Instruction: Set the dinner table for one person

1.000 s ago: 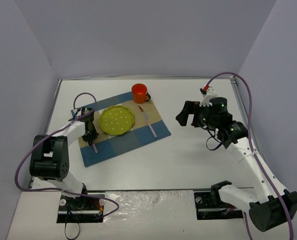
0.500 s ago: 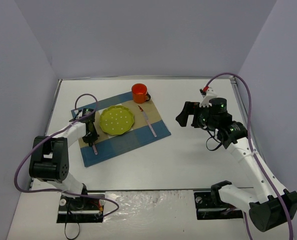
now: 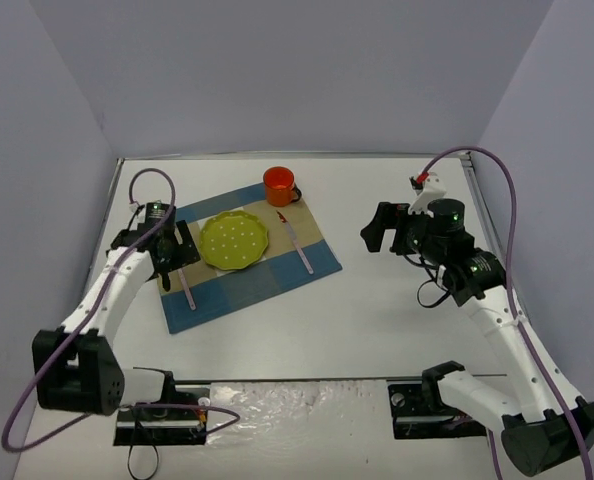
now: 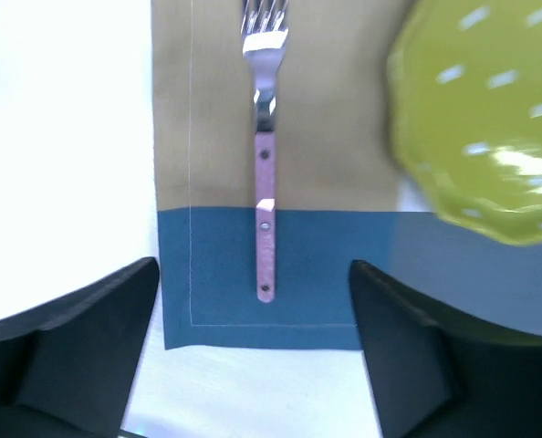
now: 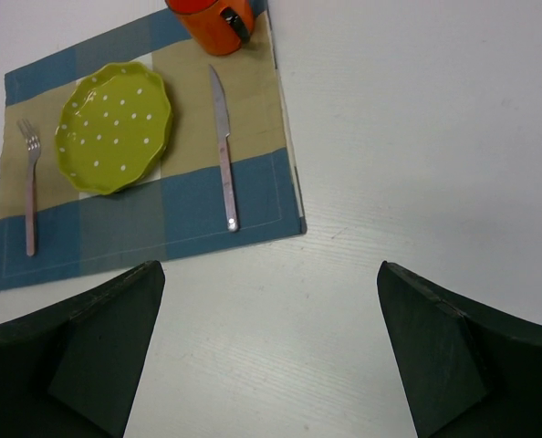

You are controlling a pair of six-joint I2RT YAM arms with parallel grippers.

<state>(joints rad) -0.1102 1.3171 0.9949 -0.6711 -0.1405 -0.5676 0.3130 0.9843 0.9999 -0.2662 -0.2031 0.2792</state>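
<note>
On the white dinner table (image 3: 377, 320) lies a blue-and-tan checked placemat (image 3: 267, 285). On it sit a green dotted plate (image 3: 233, 241), a pink-handled fork (image 3: 186, 288) to its left, a pink-handled knife (image 3: 297, 243) to its right and an orange mug (image 3: 280, 186) at the far right corner. My left gripper (image 3: 173, 258) is open and empty just above the fork (image 4: 265, 173), whose handle end lies between the jaws. My right gripper (image 3: 389, 228) is open and empty over bare table, right of the placemat (image 5: 134, 237).
Grey walls close the table on three sides. The arm bases and cables lie along the near edge (image 3: 297, 405). In the right wrist view the plate (image 5: 114, 126), knife (image 5: 224, 164) and mug (image 5: 213, 23) lie ahead of the jaws.
</note>
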